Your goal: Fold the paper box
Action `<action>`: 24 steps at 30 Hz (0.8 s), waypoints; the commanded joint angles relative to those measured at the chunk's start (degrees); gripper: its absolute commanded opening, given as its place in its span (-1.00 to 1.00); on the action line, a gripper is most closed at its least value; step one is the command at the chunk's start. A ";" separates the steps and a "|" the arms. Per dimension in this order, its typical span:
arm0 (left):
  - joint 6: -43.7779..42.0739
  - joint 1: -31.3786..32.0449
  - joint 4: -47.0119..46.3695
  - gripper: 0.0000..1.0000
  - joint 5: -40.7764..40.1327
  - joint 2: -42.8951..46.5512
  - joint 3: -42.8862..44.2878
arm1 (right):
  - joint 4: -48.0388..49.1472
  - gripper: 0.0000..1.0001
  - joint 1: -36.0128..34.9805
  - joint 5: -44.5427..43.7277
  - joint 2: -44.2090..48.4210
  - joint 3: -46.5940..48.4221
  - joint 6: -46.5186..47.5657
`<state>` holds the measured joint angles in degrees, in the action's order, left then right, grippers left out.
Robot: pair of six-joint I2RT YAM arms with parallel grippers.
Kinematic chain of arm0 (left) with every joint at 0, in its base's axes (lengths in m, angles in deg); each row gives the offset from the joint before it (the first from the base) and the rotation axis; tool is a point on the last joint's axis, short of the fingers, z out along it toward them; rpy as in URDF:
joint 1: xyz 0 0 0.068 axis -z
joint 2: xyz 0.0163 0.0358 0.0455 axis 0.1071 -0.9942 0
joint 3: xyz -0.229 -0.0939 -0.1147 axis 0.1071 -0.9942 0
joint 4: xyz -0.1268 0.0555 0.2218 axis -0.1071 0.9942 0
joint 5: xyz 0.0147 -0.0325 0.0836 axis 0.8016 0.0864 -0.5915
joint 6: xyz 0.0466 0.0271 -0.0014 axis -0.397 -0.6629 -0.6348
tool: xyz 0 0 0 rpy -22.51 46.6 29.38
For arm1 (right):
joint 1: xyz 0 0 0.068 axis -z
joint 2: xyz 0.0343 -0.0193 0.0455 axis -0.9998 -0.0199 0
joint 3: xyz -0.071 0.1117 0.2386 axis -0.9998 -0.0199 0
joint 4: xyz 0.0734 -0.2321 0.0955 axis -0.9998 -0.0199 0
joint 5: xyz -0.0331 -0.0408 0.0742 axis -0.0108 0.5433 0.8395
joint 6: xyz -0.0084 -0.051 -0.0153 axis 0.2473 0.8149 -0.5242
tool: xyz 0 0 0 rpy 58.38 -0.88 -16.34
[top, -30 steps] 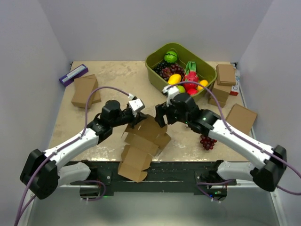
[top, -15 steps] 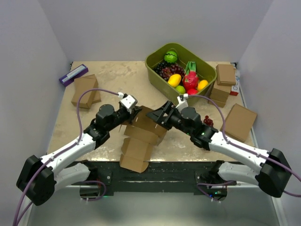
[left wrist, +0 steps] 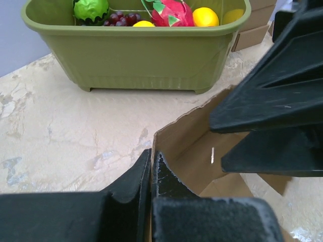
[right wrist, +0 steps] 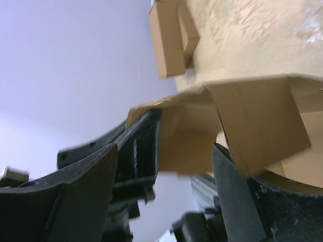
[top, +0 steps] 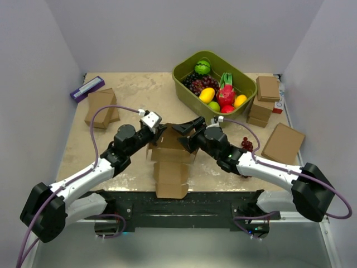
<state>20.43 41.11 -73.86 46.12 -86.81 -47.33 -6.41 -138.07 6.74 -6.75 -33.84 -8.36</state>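
Pinching the brown cardboard paper box (top: 170, 167) mid-frame, the left gripper (left wrist: 151, 161) holds tight; the wide-open right gripper (top: 188, 131) may shove too hard and rip it loose.

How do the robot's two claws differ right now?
The left claw is pinched shut on an edge of the paper box; the right claw is spread wide, cardboard between its fingers. The left reaches in from the box's left, the right from its right. Both are black and meet at the box's far end.
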 commanded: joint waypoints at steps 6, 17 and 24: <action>0.67 0.28 -5.38 -1.00 2.31 1.20 -0.04 | 4.04 0.50 -0.18 -11.85 -3.13 -1.06 -9.08; -3.55 0.37 -4.07 -1.00 2.84 -0.38 0.05 | 6.24 0.50 0.34 -16.95 -0.76 -3.78 -11.97; -6.44 0.55 -3.72 -1.00 5.30 -0.73 -0.04 | 7.99 0.47 2.27 -17.13 -2.25 -5.89 -14.52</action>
<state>17.41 41.18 -75.35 49.31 -87.24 -47.46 -1.93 -137.19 -7.03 -8.70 -38.25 -20.16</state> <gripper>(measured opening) 0.024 0.743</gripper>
